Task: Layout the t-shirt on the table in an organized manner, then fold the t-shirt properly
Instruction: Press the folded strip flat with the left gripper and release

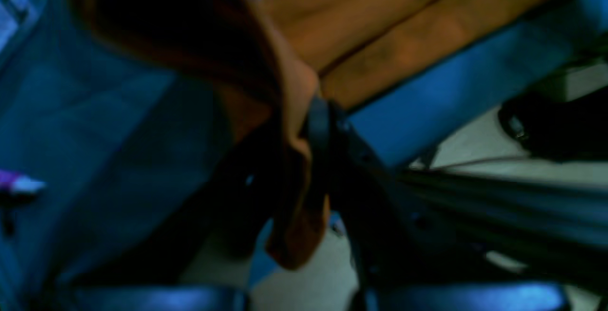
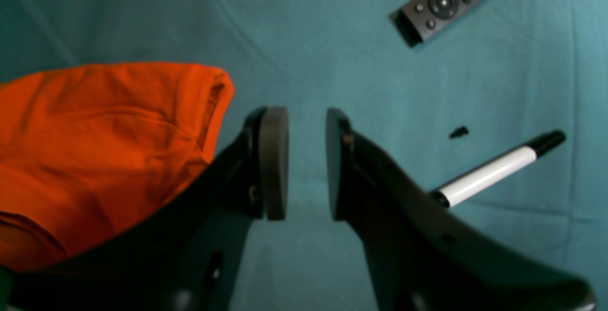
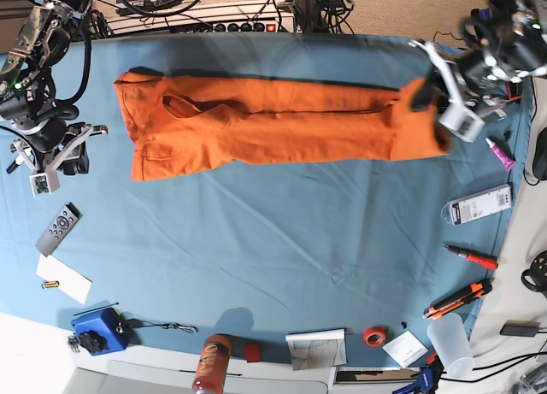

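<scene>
Orange cotton: one t-shirt, lying as a long band near the table's far edge, doubled lengthwise. Layout appears done; judged partway through folding, crosswise folds remaining. Left gripper: one, clenched on the shirt's end near the far right corner, cloth lifted. Right gripper: one, released and empty, by the left edge just beside the shirt. Also counted: one remote, one marker.

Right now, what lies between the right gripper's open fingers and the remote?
Only bare teal table: in the right wrist view nothing lies between the right gripper and the remote.
</scene>
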### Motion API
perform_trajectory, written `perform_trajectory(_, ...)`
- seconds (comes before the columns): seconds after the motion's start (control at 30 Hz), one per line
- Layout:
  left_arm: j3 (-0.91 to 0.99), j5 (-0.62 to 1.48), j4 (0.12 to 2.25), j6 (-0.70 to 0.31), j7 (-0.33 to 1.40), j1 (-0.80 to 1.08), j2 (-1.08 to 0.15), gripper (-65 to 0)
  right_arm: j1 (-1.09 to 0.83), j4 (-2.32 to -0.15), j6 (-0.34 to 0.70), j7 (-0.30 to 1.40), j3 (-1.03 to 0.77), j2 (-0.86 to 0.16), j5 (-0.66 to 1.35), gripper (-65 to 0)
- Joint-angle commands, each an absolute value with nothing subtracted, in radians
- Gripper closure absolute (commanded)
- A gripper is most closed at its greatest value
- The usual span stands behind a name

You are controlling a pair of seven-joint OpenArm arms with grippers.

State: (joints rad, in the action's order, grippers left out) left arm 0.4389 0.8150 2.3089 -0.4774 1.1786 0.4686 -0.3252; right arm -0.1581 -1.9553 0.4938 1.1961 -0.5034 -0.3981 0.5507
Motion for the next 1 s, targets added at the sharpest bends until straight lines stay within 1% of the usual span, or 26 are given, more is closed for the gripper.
perform_trajectory(0.0, 0.409, 0.785, 2.324, -0.467, 1.145, 0.457, -0.324, 0.0, -0.147, -1.969, 0.493, 1.174, -0.512, -0.412, 0.556, -14.4)
perform_trajectory(0.27, 0.139, 0.527, 2.321, -0.379, 1.075, 0.356, -0.233, 0.0, -0.147, -1.969, 0.493, 1.176, -0.512, -0.41, 0.541, -14.4)
perform_trajectory(0.57, -0.104, 0.369, 2.293, -0.328, 1.039, 0.296, -0.109, 0.0, -0.147, -1.969, 0.493, 1.173, -0.512, -0.41, 0.53, -14.4)
perform_trajectory(0.73, -0.202, 0.358, 2.18, -0.328, 1.045, 0.257, -0.094, 0.0, -0.147, -1.969, 0.493, 1.173, -0.512, -0.41, 0.53, -14.4)
perform_trajectory(0.8, -0.231, 0.358, 2.141, -0.309, 1.053, 0.236, -0.094, 0.0, -0.147, -1.969, 0.493, 1.173, -0.512, -0.41, 0.53, -14.4)
perform_trajectory(0.93, -0.257, 0.358, 2.108, -0.308, 1.024, 0.221, -0.094, 0.0, -0.147, -1.969, 0.493, 1.173, -0.512, -0.41, 0.53, -14.4)
perform_trajectory(0.97, -0.258, 0.358, 2.109, -0.313, 1.006, 0.221, -0.094, -2.6, -0.147, -1.969, 0.493, 1.172, -0.512, -0.41, 0.53, -14.4)
